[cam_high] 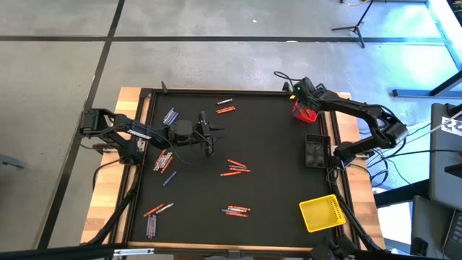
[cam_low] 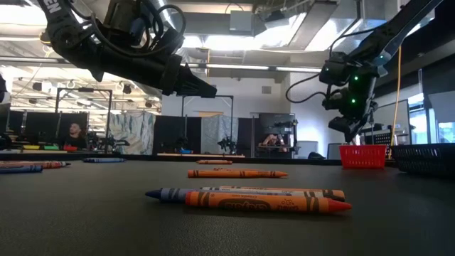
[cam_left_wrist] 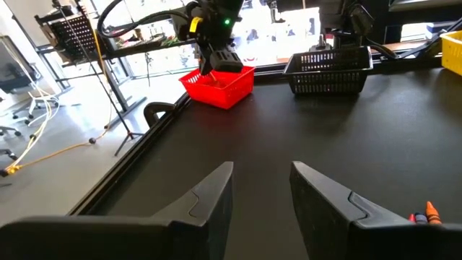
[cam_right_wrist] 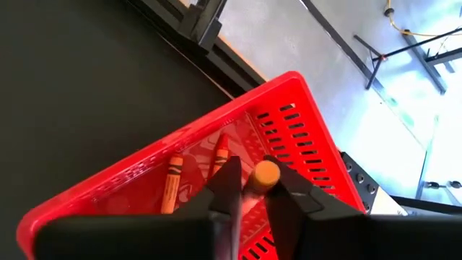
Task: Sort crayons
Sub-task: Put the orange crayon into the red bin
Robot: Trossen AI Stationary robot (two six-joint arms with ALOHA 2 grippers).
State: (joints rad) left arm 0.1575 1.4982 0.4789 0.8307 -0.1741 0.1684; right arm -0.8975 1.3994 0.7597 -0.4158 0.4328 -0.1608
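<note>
One orange crayon (cam_right_wrist: 266, 175), mostly hidden, between right hand (cam_right_wrist: 249, 189) fingers over red bin (cam_right_wrist: 303, 130).

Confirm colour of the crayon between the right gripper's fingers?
Orange crayon, seen best in the right wrist view.

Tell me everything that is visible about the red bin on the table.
The red bin is a small square basket that looks like plastic, with slotted walls. It stands upright at the table's far right corner, next to a black bin. One orange crayon and one red crayon lie on its floor. The right hand hangs directly above it with another orange crayon between its fingers, end toward the camera. Whether that hand touches the bin cannot be told.
</note>
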